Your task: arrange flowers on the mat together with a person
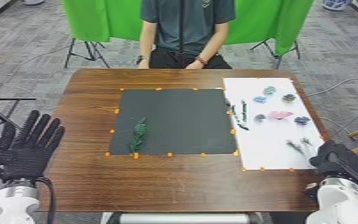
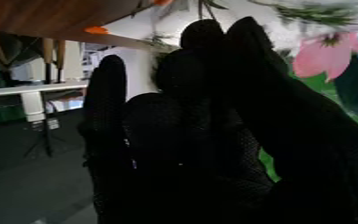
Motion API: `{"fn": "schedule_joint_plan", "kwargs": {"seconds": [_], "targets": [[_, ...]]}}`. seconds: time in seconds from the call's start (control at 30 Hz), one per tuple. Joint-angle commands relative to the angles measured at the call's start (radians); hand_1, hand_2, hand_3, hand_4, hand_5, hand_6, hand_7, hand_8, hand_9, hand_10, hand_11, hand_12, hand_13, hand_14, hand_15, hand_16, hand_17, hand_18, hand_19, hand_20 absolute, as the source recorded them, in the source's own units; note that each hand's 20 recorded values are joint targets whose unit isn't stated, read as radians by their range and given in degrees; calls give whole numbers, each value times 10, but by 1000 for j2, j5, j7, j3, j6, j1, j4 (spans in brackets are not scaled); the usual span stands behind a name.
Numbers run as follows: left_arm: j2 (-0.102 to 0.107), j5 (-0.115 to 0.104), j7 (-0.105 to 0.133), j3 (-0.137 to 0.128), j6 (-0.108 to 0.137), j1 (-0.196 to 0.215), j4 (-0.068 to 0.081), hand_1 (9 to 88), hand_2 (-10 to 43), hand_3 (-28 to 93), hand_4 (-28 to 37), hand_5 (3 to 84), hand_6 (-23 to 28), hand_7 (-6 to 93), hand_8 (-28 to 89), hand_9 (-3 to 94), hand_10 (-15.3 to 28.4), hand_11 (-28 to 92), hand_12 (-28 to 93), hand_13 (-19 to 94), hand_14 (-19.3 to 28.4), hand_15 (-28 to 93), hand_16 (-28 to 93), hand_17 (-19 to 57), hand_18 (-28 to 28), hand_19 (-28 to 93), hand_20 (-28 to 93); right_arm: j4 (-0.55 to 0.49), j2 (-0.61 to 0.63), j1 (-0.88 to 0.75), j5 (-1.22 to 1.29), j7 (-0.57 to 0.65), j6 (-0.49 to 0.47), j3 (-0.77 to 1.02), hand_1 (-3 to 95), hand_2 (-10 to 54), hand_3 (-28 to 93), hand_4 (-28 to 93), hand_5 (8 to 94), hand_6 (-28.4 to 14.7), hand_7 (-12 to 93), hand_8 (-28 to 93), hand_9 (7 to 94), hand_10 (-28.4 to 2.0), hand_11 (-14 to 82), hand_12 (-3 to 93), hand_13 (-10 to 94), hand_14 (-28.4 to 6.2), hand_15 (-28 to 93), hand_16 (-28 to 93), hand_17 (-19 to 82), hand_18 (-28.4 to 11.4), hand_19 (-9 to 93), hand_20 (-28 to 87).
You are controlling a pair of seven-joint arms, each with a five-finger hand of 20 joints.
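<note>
Hanging at the white sheet (image 1: 269,161)'s right edge, whether holding anything I cannot tell, the right hand (image 1: 333,156) is just beside two thin sprigs (image 1: 294,146), with the pink flower (image 1: 280,115) farther up the sheet, a leafy green sprig (image 1: 139,134) on the black mat (image 1: 182,120), and the left hand (image 1: 24,150) spread wide beyond.
</note>
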Motion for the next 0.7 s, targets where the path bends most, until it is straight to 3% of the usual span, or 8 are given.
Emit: {"fn": "schedule_joint_plan", "kwargs": {"seconds": [0.03,0.3,0.57,0.7], "targets": [[-12,-4,-15,6,12,2,9,267,122,706,-283,438,70,68,-91,404,124,135,54,286,152,270,-71,-37,116,299,82,-14,19,9,-21,6,141,-12,573,-84,696,-270,691,-33,434,139,681,-143,491,535,592,-160,820,367,293,-233,797,325],[-5,-7,-9,5,15,13,3,267,122,706,-283,437,70,69,-91,403,125,134,54,286,152,270,-71,-37,116,299,82,-106,47,81,105,-61,284,-66,563,-88,714,-258,698,-38,441,139,688,-146,493,531,599,-163,821,365,295,-237,802,325],[3,-9,-7,6,23,18,-3,267,122,706,-283,437,70,69,-91,404,125,135,54,286,152,272,-71,-38,116,302,82,-137,20,327,216,-146,280,-282,544,-94,740,-226,705,-38,444,149,698,-149,496,533,606,-164,824,364,298,-244,811,330],[9,-5,-20,17,24,-1,3,267,123,705,-283,438,70,69,-91,404,124,136,54,286,152,273,-72,-39,117,302,82,-112,-25,477,196,-140,291,-435,540,-95,744,-218,710,-40,443,155,702,-151,500,531,610,-167,826,364,300,-247,815,331]]}}
